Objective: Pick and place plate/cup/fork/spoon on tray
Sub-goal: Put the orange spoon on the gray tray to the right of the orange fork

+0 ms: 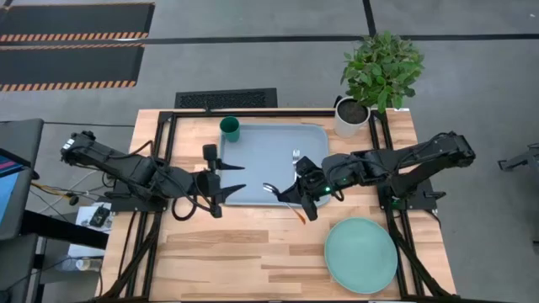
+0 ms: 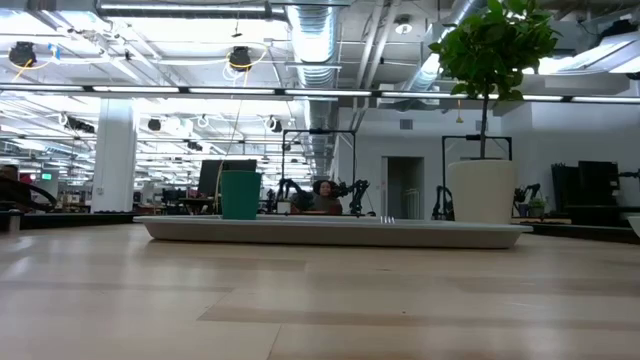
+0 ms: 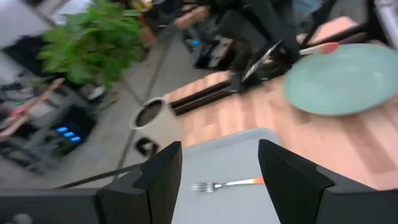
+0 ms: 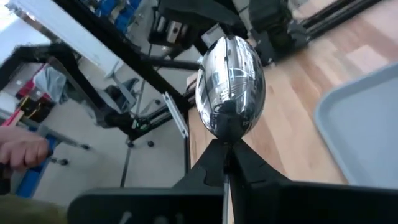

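One right end effector [image 1: 296,195] clamped on spoon [image 4: 230,84], apparently above tray [image 1: 278,172] edge; left end effector [image 1: 237,177] open.

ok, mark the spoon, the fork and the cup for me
spoon [image 4: 230,84]: right wrist view, middle of its silver bowl.
fork [image 3: 227,183]: left wrist view, mid-shaft, lying on the tray.
cup [image 1: 230,129]: high view, its open top.

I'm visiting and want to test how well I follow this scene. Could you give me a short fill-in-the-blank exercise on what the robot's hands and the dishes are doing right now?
1. The right hand is shut on the ____.
2. The cup stands on the ____.
3. The plate lies on the bare ____, off the tray.
4. The left hand, holding nothing, has its fingers ____.

Missing words: spoon; tray; table; open
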Motion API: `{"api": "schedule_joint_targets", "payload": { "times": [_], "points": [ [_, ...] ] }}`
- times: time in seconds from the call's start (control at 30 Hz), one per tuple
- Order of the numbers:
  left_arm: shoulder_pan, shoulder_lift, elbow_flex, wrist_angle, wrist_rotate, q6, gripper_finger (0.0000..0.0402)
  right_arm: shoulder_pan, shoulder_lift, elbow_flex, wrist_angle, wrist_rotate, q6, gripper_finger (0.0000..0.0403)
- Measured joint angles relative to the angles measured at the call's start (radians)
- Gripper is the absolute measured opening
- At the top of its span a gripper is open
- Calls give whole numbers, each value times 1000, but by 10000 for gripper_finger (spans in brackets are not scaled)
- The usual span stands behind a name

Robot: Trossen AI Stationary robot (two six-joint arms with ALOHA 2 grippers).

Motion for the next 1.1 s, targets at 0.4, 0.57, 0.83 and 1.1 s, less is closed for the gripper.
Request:
{"api": "schedule_joint_targets", "payload": {
  "times": [0.4, 0.57, 0.83, 1.1],
  "points": [
    [12, 61, -1, 59, 103, 26, 202, -5, 64, 0, 38, -80, -16, 19],
    [3, 71, 0, 102, 124, 30, 202, -7, 70, 1, 40, -85, -26, 19],
    [4, 69, 1, 203, 162, 106, 182, -12, 69, 1, 57, -88, -40, 22],
    [3, 70, 1, 163, 165, 104, 165, -13, 69, 1, 80, -88, -42, 21]
  ]
}}
